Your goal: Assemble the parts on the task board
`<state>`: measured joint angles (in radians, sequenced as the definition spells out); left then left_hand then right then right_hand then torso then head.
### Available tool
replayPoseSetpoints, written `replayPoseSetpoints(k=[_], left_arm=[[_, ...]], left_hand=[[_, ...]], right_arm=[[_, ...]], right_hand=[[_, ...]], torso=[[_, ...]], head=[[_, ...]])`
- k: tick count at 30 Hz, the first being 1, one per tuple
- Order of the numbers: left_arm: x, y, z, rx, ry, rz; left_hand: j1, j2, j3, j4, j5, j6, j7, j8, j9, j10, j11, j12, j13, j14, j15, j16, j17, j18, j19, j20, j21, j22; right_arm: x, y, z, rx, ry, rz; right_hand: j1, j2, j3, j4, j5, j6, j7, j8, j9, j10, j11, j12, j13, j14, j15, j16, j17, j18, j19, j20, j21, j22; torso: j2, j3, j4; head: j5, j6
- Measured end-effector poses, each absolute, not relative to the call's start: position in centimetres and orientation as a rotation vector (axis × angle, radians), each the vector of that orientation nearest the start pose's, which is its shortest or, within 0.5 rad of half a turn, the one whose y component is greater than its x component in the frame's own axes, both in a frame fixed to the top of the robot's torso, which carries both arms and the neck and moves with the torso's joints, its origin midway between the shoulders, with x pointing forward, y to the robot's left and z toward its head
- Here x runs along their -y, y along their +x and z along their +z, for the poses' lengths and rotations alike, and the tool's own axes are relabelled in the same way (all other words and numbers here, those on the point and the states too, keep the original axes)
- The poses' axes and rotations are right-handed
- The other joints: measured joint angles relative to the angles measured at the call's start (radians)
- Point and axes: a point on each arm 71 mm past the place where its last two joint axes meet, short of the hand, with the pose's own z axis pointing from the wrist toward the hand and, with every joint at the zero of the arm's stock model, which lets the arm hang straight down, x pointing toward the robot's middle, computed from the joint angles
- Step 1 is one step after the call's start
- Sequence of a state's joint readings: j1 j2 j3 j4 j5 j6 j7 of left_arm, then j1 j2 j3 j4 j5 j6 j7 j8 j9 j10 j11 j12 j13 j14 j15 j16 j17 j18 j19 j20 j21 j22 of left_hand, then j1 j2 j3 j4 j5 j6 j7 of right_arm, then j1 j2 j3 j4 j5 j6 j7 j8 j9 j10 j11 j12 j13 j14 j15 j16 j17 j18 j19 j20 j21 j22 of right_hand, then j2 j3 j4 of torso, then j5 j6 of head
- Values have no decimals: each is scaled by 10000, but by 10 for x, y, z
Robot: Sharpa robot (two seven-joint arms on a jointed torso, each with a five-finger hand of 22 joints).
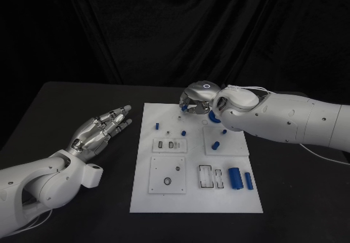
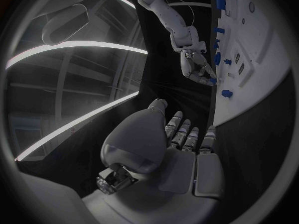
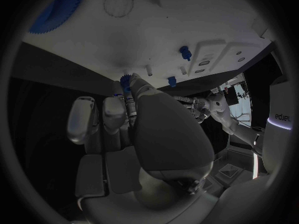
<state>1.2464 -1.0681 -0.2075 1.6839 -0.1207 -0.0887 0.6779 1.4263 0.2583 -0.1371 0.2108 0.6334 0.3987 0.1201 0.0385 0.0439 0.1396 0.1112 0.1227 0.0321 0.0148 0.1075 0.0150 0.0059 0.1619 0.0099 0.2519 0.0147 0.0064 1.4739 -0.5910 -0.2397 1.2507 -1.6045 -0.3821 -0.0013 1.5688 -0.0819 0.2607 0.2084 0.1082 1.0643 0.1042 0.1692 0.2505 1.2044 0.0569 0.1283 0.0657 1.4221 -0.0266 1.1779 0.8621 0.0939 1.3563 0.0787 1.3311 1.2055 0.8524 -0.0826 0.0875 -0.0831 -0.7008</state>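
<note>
The white task board [image 1: 191, 198] lies in the middle of the black table. My right hand [image 1: 196, 99] hangs over the board's far edge and pinches a small blue part [image 1: 184, 107] between thumb and fingertips; the right wrist view shows that part [image 3: 126, 81] at the fingertips, just above the board [image 3: 162, 40]. A large blue gear [image 1: 213, 117] sits on the board beside that hand, partly hidden by the arm. My left hand [image 1: 102, 130] hovers left of the board, open, with its fingers stretched out and nothing in it.
Small blue pegs [image 1: 158, 125] [image 1: 216, 146] stand on the board's middle. Two blue cylinders [image 1: 235, 177] lie near its right front corner beside slotted white insets [image 1: 211, 177]. A square plate with a ring [image 1: 167, 174] sits at the front left. Black table surrounds the board.
</note>
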Motion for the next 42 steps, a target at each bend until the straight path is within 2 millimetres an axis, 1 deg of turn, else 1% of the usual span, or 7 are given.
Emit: replayPoseSetpoints(k=[15, 21, 23, 25, 40, 41, 42], left_arm=[[-259, 432, -184, -13968, -8416, -17736], [-258, 432, -184, -13966, -8462, -17775], [-258, 432, -184, -13963, -8479, -17783], [-258, 432, -184, -13961, -8491, -17790], [-258, 433, -184, -13953, -8537, -17805], [-258, 433, -184, -13951, -8539, -17801], [-258, 433, -184, -13950, -8540, -17794]], left_hand=[[0, 0, 82, -26, 48, 33, 34, 0, -1, 0, 0, -41, -9, 0, 0, 0, 0, 1, 37, 37, 0, 0], [0, 0, 96, -40, 48, 46, 46, 0, 2, 0, 0, -41, -9, 0, -1, 0, 0, 1, 37, 37, 0, 0], [0, 0, 96, -40, 48, 69, 69, 0, 11, 0, 0, -40, -9, 0, 0, 0, 0, 1, 37, 36, 0, 0], [0, 0, 95, -40, 48, 69, 69, 0, 11, 0, 0, -40, -8, 0, -1, 0, 0, 1, 37, 36, 0, 0], [0, 0, 124, -67, 48, 69, 69, 40, 10, -1, 1, -40, -8, -37, 35, 0, 0, 1, 37, 36, 0, 0], [0, 0, 145, -45, 48, 69, 69, 40, 10, -30, 30, -39, -7, -37, 35, 0, 0, 1, 37, 36, 0, 0], [0, 0, 151, -39, 47, 69, 69, 40, 10, -37, 37, -39, -7, -37, 35, 0, 0, 1, 36, 36, 0, 1]], right_arm=[[141, 551, -115, -14052, -5415, 5121], [139, 552, -116, -14160, -5444, 5078], [139, 552, -118, -14240, -5446, 5042], [139, 553, -118, -14283, -5450, 5029], [138, 553, -119, -14387, -5456, 5016], [138, 553, -119, -14395, -5458, 5015], [138, 553, -120, -14412, -5461, 5013]], right_hand=[[31, 9, 28, 29, -7, -17, 15, -39, -26, -3, 3, -65, 10, 0, 0, 0, -11, 0, -21, 21, 0, -8], [40, 16, 29, 30, -15, -54, 50, -60, -25, -3, 4, -117, 10, -38, 37, -3, -75, 1, -38, 38, 0, -47], [40, 16, 29, 30, -15, -89, 85, -125, -8, -4, 4, -192, 10, -72, 71, -79, -125, 0, -73, 72, -48, -91], [41, 16, 56, 58, -15, -125, 54, -126, 6, -4, 4, -194, 9, -73, 72, -79, -127, 0, -72, 72, -48, -92], [39, 15, 56, 58, -17, -143, 70, -155, 6, -24, 24, -233, 13, -73, 72, -80, -154, 0, -93, 92, -49, -114], [39, 15, 56, 58, -17, -178, 104, -203, 5, -42, 41, -236, 13, -74, 72, -118, -175, 1, -108, 108, -84, -128], [39, 15, 56, 58, -17, -212, 71, -204, 1, -42, 41, -299, 17, -111, 110, -139, -206, 0, -108, 107, -106, -149]], torso=[[1, 0, -4], [0, -1, -6], [0, -1, -6], [0, -1, -6], [-1, -3, -6], [-1, -3, -6], [-1, -3, -6]], head=[[-28, -38], [-31, -50], [-31, -51], [-31, -51], [-25, -71], [-25, -71], [-25, -72]])
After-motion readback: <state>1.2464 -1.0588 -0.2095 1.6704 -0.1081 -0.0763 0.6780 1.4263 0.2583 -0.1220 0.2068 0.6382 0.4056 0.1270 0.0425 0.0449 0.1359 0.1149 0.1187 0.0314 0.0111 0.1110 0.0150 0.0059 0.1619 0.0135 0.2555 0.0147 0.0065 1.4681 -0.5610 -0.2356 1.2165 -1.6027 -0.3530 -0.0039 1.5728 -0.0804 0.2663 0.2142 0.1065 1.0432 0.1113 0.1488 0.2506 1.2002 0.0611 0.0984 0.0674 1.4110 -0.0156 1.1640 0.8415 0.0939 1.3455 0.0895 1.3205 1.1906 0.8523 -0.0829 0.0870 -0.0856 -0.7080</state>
